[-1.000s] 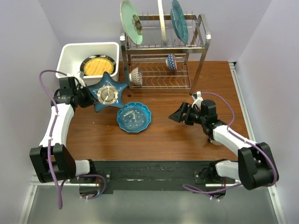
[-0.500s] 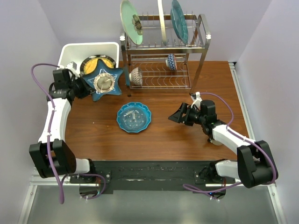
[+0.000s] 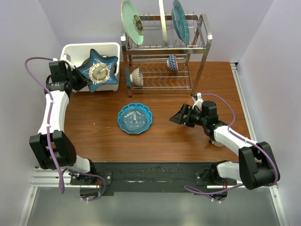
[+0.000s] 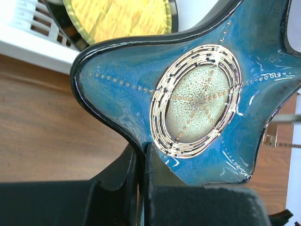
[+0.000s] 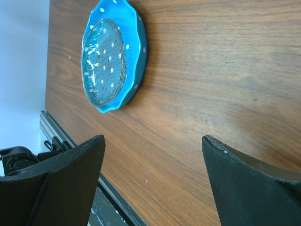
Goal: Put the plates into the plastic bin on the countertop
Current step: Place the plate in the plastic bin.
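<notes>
Star plate [image 3: 99,71] hangs over the bin [image 3: 89,45] at far left, 1 tip clamped in the left gripper [image 3: 80,77]. Right gripper [image 3: 175,117] gapes empty, right of the scalloped plate [image 3: 134,118].

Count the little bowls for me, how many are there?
2, both on the lower shelf of the dish rack: the brown-patterned bowl at its left end, the blue-patterned bowl near the middle. I see none hidden.

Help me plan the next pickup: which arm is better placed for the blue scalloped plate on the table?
Probably right. The right gripper is open, empty and pointed at the blue scalloped plate; the left gripper is shut on the star-shaped plate over the plastic bin.
</notes>
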Controlling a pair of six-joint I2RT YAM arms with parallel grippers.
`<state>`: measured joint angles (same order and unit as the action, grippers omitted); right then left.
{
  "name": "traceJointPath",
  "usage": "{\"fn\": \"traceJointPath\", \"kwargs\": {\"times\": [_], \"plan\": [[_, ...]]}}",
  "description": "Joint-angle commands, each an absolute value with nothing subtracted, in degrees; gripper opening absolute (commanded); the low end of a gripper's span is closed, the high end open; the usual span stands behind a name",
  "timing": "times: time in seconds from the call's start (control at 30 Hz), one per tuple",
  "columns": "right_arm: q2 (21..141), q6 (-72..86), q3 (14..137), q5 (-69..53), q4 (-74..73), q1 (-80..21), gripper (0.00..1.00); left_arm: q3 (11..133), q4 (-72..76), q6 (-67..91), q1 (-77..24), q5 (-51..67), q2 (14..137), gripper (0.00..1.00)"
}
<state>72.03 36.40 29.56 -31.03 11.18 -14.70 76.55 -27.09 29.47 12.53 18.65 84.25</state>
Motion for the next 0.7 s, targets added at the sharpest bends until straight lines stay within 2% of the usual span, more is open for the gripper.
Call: {"fn": "traceJointPath", "kwargs": {"times": [0.0, 0.67], "plan": [[71.28, 35.68, 30.94, -31.55, 12.04, -14.59, 0.88, 84.71, -17.75, 32.43, 13.27, 20.04, 85.16, 0.0], [71.19, 35.95, 30.59, -31.11, 12.48, -14.59, 0.89, 103.09, -21.71, 32.96, 13.36, 17.93, 100.45, 0.0]]}}
